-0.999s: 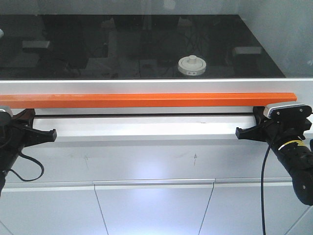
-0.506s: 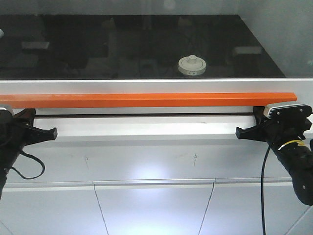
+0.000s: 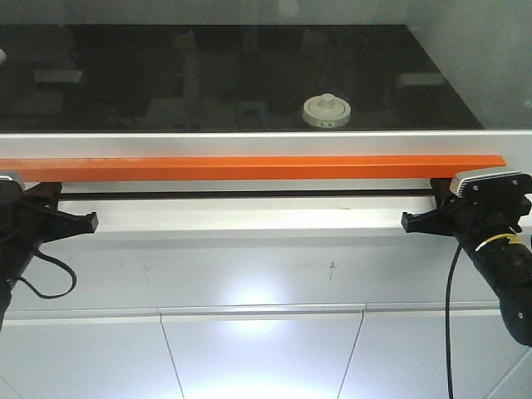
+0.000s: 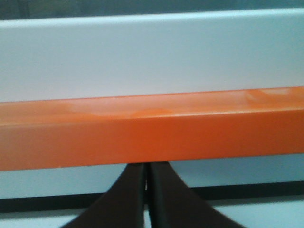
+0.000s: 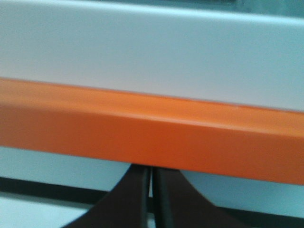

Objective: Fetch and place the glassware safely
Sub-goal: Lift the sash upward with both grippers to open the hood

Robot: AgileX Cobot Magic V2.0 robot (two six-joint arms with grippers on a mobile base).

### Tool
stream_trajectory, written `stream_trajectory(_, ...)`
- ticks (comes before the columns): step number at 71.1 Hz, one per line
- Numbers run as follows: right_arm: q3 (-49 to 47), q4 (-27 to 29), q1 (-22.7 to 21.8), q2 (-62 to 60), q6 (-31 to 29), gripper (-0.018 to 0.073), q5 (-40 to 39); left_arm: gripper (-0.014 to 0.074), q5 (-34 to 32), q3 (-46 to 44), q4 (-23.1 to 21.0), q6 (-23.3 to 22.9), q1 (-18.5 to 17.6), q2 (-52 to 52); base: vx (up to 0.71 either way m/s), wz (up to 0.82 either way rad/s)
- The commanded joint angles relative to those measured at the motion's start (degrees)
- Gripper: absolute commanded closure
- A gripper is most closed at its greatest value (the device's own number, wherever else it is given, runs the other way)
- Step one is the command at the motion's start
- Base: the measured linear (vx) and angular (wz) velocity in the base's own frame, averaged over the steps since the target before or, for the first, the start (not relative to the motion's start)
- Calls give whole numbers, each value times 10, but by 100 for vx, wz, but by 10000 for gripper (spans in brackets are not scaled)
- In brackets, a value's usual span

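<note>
While glass jar [image 3: 326,111] stands near bench [image 3: 125,91] front edge, left end effector [image 3: 90,221] and right end effector [image 3: 406,223] closed, empty.

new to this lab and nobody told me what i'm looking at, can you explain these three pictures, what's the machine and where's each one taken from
It is a two-armed robot. The wide picture looks forward from its body: the left gripper and right gripper are black pincers, each tucked just under a long orange bar on a white cabinet. The other two pictures come from cameras on the wrists, so they show that bar close up, with the pincer fingers closed together beneath it. Neither holds anything. Beyond the bar, on a dark glossy surface, stands a small jar with a cream knobbed lid.
</note>
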Motion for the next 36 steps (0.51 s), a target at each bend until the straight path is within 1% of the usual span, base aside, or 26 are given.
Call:
stream_trajectory(1,-21,-3,-2,-38,-3,563,-81,603,-89,-21,-2,-2,2,-47,0,0)
stream_trajectory(36,-22,-4,-2,-80,11,563,-77,603,-57,-21,-2,-2,2,-117,0,0)
